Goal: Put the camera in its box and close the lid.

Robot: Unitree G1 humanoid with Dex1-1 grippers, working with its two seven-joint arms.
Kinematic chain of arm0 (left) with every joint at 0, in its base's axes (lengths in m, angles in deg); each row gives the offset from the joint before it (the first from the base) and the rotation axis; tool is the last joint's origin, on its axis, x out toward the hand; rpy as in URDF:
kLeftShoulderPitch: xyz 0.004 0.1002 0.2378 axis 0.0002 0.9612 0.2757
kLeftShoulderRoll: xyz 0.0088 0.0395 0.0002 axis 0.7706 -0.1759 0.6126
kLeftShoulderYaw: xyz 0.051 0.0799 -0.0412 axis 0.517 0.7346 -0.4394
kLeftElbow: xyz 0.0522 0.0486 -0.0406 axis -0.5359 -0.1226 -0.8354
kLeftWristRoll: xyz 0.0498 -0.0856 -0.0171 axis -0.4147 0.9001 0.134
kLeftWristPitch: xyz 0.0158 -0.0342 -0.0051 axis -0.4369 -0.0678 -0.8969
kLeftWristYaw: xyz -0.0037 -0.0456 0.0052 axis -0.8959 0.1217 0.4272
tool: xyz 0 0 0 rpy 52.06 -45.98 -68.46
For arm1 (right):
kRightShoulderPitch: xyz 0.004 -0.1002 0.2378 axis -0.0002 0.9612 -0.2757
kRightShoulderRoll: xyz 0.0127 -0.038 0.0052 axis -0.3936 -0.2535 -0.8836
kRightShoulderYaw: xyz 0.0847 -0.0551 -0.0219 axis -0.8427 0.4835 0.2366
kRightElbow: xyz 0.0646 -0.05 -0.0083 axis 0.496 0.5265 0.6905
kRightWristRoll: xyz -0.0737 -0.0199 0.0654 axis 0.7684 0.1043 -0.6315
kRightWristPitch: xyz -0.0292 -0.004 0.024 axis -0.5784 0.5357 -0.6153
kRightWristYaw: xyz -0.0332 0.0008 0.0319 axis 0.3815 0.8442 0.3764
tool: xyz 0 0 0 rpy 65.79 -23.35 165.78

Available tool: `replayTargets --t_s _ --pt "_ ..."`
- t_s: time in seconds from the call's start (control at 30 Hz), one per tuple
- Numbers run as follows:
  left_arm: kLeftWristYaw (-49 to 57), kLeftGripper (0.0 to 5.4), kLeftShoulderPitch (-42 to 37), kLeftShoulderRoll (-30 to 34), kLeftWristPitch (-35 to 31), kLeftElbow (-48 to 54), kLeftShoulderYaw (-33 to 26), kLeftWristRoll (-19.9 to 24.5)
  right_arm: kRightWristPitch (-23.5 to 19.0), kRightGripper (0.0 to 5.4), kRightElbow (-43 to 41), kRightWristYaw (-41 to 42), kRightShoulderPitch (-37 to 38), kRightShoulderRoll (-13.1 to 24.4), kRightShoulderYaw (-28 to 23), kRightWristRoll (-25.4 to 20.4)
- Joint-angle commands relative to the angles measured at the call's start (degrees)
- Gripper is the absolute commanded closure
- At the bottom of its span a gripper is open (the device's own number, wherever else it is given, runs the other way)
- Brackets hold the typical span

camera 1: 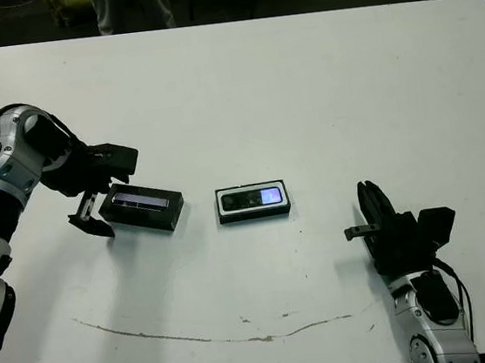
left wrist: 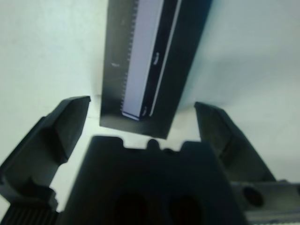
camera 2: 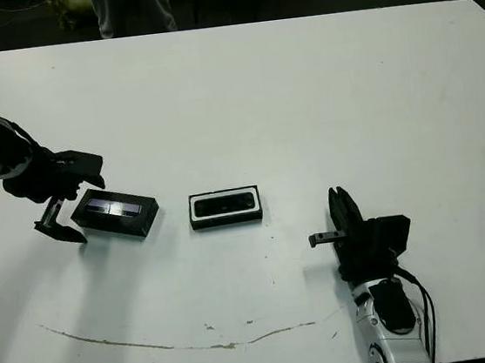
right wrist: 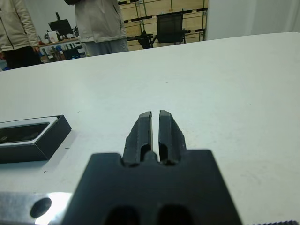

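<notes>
The box, a black tray with a white lining, sits at the table's middle. The camera lies inside it, its bluish patch toward the right end. To the left lies the lid, flat and black with a grey glossy strip, slightly skewed. My left gripper is open at the lid's left end, one finger on each side of that end, holding nothing. In the left wrist view the lid runs away from the open fingers. My right gripper rests shut and empty to the right of the box.
A thin brownish line crosses the table near its front edge. People stand beyond the far edge, with a chair and shelves behind them.
</notes>
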Motion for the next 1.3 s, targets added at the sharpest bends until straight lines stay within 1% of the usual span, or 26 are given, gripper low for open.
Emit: replayTargets --t_s 0.03,0.07,0.1,0.27,0.37,0.4,0.5,0.73,0.83,0.93,1.03,1.13,1.3 --pt "1.96 0.44 3.88 -0.56 -5.55 1.74 -0.8 -0.42 -1.37 5.4 1.42 -0.23 1.29 0.24 -0.41 -0.21" --pt "2.58 0.64 4.41 -0.42 -5.92 2.7 -0.82 -0.72 -1.55 5.4 1.32 -0.34 1.31 0.21 -0.39 -0.17" --pt "3.1 0.89 4.87 -0.23 -4.93 3.31 -0.82 -0.81 -1.96 5.4 1.05 -0.44 1.37 0.15 -0.37 -0.25" --pt "5.63 2.1 6.46 -0.14 -4.58 5.43 -0.64 -1.66 -1.38 5.4 1.54 -0.05 1.24 0.16 -0.5 -0.4" --pt "5.7 2.79 6.56 -0.04 -2.81 5.19 -0.74 -1.05 -0.72 5.4 2.29 0.54 1.01 0.22 -0.7 -0.79" --pt "5.36 2.94 6.48 -0.13 -2.77 4.88 -0.9 -0.67 -0.7 5.4 2.34 0.49 0.99 0.21 -0.72 -0.66" --pt "3.31 3.15 5.69 -0.76 -4.81 3.42 -0.74 -0.3 -0.74 5.4 1.99 -0.02 1.2 0.13 -0.6 0.09" --pt "-3.28 3.15 3.03 -0.98 -8.08 2.7 2.18 -2.03 -1.1 5.4 2.0 0.19 1.22 0.05 -0.72 -0.46" --pt "-5.6 3.15 2.49 -0.57 -7.78 3.32 2.22 -0.92 -1.2 5.4 1.77 -0.31 1.34 0.05 -0.47 0.33" --pt "-6.38 3.15 3.17 -0.07 -8.63 5.37 -0.47 2.08 -0.72 5.4 2.35 -0.16 1.22 -0.05 -0.5 0.26" --pt "-6.03 3.15 4.21 0.01 -9.96 6.27 -6.54 8.68 0.07 5.4 3.24 0.72 1.07 0.02 -0.63 -0.41" --pt "-5.67 3.15 4.54 0.36 -16.2 8.66 -12.37 15.14 -0.69 5.4 2.68 0.12 1.34 -0.09 -0.45 -0.2" --pt "-1.28 3.15 8.59 1.76 -23.58 18.76 -19.33 21.95 0.34 5.4 3.45 0.35 1.24 -0.06 -0.26 0.06"
